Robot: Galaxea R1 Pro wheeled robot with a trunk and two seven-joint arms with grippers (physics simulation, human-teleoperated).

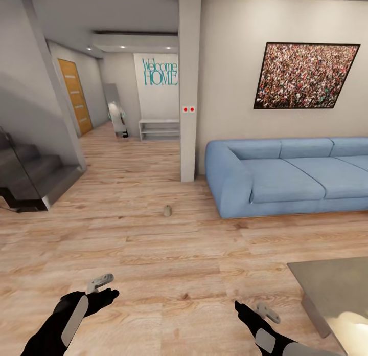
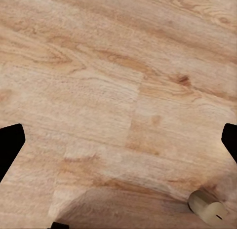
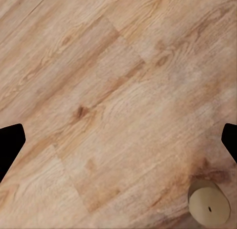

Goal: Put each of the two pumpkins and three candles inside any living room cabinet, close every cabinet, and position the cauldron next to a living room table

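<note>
Candle: (image 1: 167,210) sitting alone on the wood floor, out in the open in front of the grey pillar and left of the blue sofa, well ahead of both arms.
Shape by the left wrist: small pale round thing (image 2: 207,208) showing low on the floor in the left wrist view; too blurry to name.
Shape by the right wrist: pale tan round thing with a flat end and a tiny dot in the middle (image 3: 209,202) resting on the floor in the right wrist view; cannot tell for sure what it is.
Floor: (image 1: 153,264) light wood planks, running all through the room and down the hallway.
Sofa: (image 1: 291,174) long and blue, standing against the wall under a big picture (image 1: 304,75) of a crowd.
Pillar: (image 1: 188,85) grey, standing just beside the sofa's end.
Table: (image 1: 327,289) grey corner poking in near the right arm.
Stairs: (image 1: 30,174) dark steps going up at the far left.
Hallway: orange door (image 1: 75,96) and "Welcome HOME" words (image 1: 160,72) far back.
Left gripper: (image 1: 102,287) hanging low over the floor, fingers spread apart, holding nothing.
Right gripper: (image 1: 255,311) hanging low over the floor near the table, fingers spread apart, holding nothing.
</note>
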